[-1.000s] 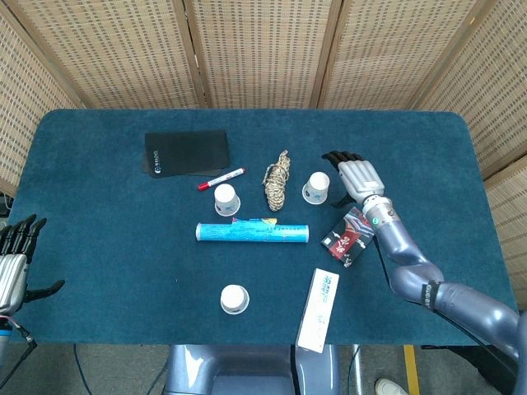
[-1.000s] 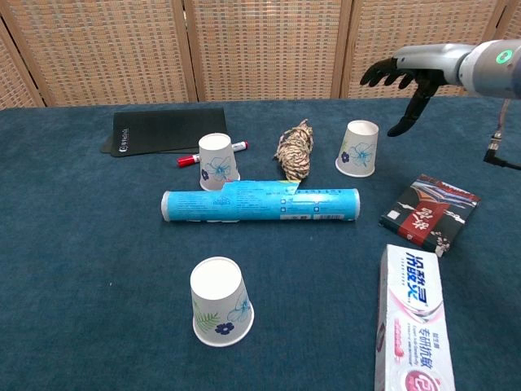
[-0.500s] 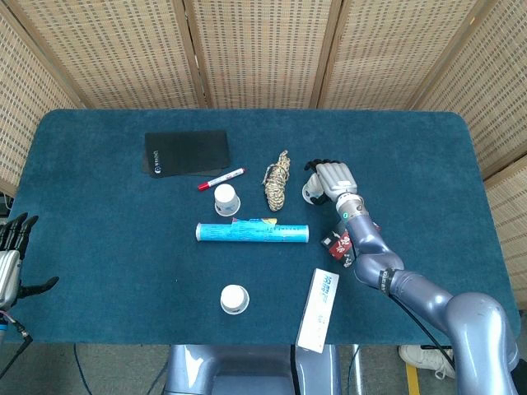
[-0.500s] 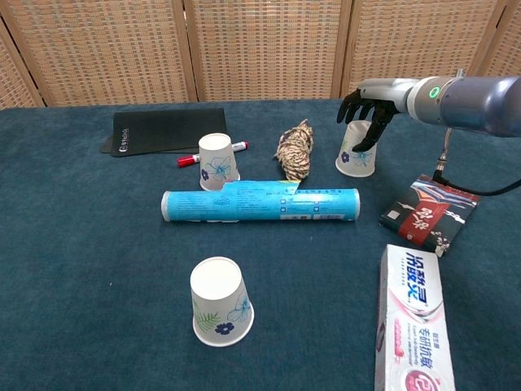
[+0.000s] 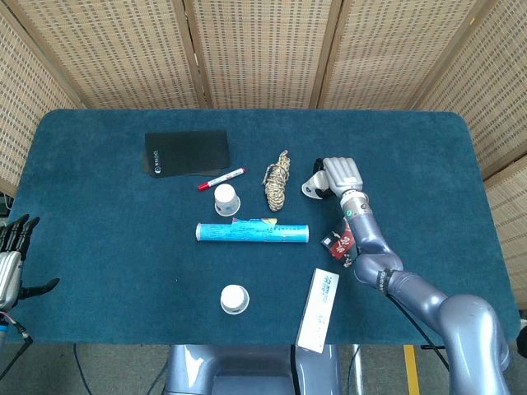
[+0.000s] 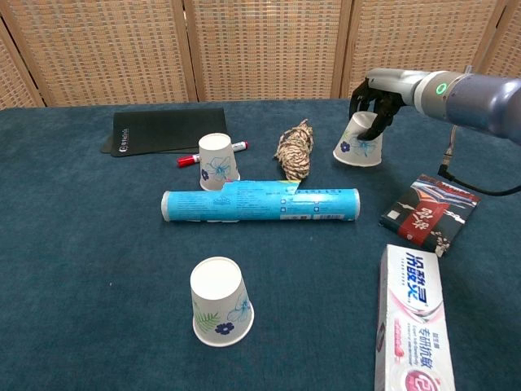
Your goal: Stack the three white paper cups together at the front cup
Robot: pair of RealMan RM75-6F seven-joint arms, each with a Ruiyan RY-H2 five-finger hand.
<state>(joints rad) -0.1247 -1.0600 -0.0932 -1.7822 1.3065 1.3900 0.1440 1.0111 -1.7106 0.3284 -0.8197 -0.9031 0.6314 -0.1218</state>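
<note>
Three white paper cups stand upside down on the blue table. The front cup [image 5: 235,299] [image 6: 220,302] is near the front edge. A second cup [image 5: 225,199] [image 6: 218,161] stands behind the blue tube. My right hand [image 5: 342,174] [image 6: 376,101] grips the third cup [image 5: 311,189] [image 6: 356,145] from the right, and this cup is tilted, with its left side raised. My left hand [image 5: 10,257] hangs off the table's left edge with fingers apart, holding nothing; the chest view does not show it.
A long blue tube [image 6: 260,204] lies across the middle between the front cup and the back ones. A rope bundle [image 6: 295,151], a red marker [image 6: 189,160] and a black pouch [image 6: 159,129] lie behind. A toothpaste box [image 6: 413,318] and a red-black packet [image 6: 429,212] lie on the right.
My right hand moved left from beside the back right cup and closed on it; the cup now tilts. My left hand sank a little at the table's left edge.
</note>
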